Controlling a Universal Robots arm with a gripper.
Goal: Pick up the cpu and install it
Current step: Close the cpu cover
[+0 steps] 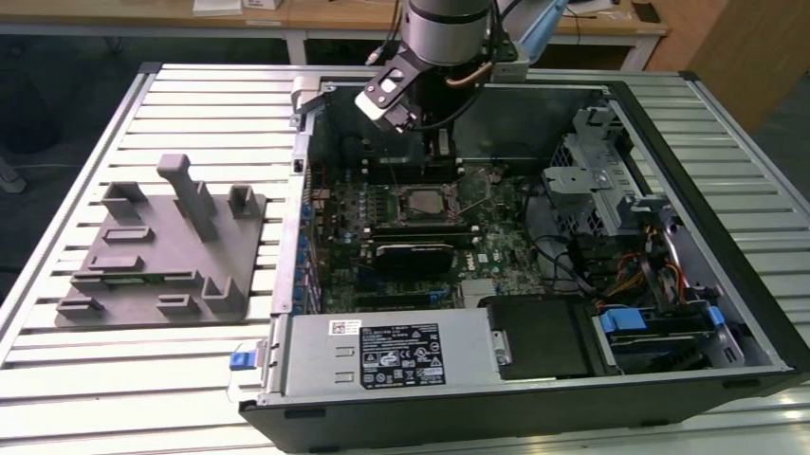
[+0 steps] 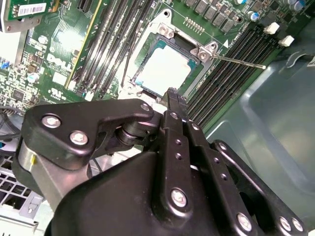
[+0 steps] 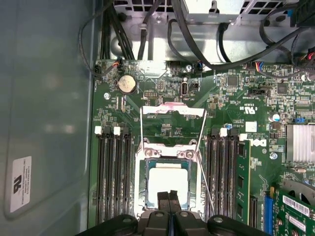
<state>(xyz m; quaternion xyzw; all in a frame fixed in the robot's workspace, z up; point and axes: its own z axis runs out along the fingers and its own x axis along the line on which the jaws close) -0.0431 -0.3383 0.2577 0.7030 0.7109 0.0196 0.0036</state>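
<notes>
The cpu (image 3: pixel 167 179), a pale silver square, lies flat in the motherboard socket, and its metal load plate (image 3: pixel 172 112) is swung open beside it. It also shows in the second wrist view (image 2: pixel 165 69) and, small, in the exterior view (image 1: pixel 422 200). My gripper (image 3: pixel 169 196) hovers just above one edge of the chip, shut, with its black fingertips (image 2: pixel 172 96) pressed together and nothing between them. In the exterior view the gripper (image 1: pixel 437 142) hangs inside the open computer case, above the far part of the board.
A thin socket lever (image 2: pixel 241 61) sticks out beside the socket. Memory slots (image 3: pixel 112 172) flank it on both sides. A dark upright module (image 1: pixel 412 254), a power supply (image 1: pixel 379 355) and a drive cage (image 1: pixel 595 180) crowd the case. A grey fixture (image 1: pixel 165 246) stands on the exterior view's left.
</notes>
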